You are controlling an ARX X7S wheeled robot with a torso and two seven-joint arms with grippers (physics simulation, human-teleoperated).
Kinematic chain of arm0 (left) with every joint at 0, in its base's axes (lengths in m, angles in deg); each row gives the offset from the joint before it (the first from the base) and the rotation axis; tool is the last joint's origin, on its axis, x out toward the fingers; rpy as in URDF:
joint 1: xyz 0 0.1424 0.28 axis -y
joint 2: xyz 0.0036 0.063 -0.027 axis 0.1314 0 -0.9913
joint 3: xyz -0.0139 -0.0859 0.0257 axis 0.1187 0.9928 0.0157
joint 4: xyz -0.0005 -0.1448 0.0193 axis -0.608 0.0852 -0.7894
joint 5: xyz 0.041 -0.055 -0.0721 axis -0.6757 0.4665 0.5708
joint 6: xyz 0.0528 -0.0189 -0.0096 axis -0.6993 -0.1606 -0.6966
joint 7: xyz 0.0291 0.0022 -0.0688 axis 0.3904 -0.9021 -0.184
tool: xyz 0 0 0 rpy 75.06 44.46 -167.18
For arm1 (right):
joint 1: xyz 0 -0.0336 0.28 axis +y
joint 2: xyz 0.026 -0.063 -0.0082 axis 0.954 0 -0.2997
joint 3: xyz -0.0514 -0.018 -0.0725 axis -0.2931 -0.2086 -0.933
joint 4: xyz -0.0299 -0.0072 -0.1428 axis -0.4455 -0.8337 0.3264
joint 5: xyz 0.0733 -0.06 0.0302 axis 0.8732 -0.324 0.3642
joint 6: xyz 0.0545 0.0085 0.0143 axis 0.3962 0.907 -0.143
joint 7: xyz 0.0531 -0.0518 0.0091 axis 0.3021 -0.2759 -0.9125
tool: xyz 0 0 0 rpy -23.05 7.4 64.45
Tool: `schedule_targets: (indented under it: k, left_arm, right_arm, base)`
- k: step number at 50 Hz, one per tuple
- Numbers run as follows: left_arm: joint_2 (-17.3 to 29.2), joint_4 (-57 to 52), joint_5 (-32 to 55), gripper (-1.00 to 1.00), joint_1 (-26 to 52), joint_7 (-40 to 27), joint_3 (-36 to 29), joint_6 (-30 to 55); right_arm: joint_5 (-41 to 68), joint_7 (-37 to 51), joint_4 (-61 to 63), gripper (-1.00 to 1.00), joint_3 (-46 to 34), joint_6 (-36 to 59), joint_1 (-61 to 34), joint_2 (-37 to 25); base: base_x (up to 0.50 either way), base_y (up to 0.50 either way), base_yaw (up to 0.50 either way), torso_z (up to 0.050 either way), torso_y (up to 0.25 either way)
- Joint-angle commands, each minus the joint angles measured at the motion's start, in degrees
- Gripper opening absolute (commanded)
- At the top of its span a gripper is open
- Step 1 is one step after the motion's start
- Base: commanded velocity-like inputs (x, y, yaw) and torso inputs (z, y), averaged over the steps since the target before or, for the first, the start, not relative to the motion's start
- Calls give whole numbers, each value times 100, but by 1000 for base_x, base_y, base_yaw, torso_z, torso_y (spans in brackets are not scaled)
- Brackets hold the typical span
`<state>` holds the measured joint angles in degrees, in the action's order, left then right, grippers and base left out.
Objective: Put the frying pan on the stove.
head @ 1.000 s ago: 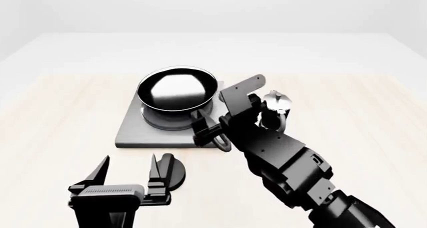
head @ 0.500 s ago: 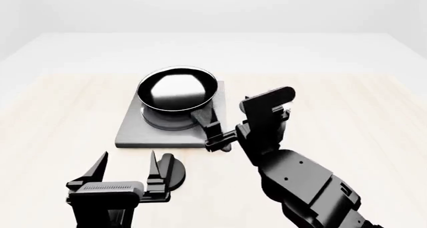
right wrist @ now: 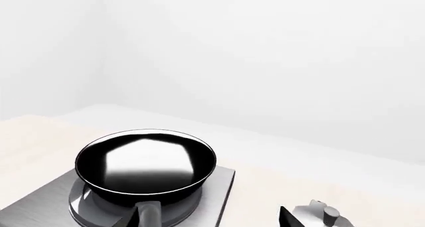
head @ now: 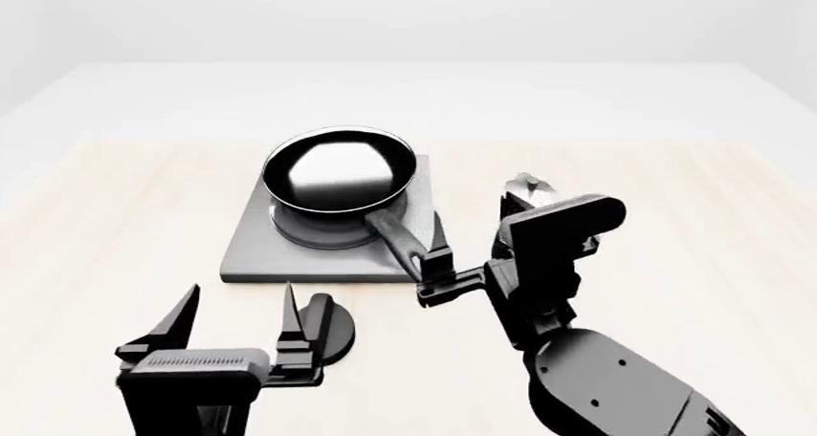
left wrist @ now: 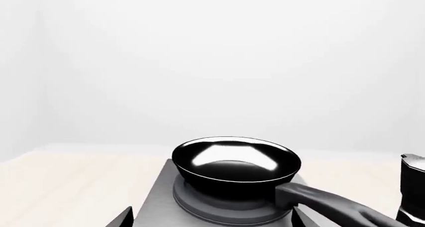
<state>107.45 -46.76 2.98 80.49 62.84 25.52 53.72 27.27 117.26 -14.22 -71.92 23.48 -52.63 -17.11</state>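
My right gripper point(head: 441, 269) stands with its jaws apart, holding nothing, just off the near end of the frying pan point(head: 339, 169) handle; I can't tell whether a fingertip touches it. My left gripper point(head: 236, 323) hangs low and nearer my body, fingers spread, empty, with a small black knob point(head: 335, 329) just beside it.

Ahead of both: the pan sits on the burner rings of the stove point(head: 255, 247), bowl centred over the ring, handle reaching back toward my right gripper. Beyond that gripper, a small silver-topped pot point(head: 529, 189) on the table point(head: 102, 226).

Judgement: placement looks done. Only backing the arm clear is left.

Pan: glossy black, shallow, round, bright reflection in the bowl, level, about as wide as the burner.
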Motion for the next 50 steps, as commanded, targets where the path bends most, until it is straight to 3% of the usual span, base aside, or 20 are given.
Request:
schedule_targets:
  k: [1,50]
  left_arm:
    - [94,-315,9,100,-71,-65,12,72]
    - [417,-1419,-86,100,-343,-350,72,258]
  right_arm:
    - [-17,366,756,100,72,29,239,-284]
    - [-38,1452,2966,100,294,316,591,-956]
  base:
    - [0,0,0,0,0]
    - [0,0,0,0,0]
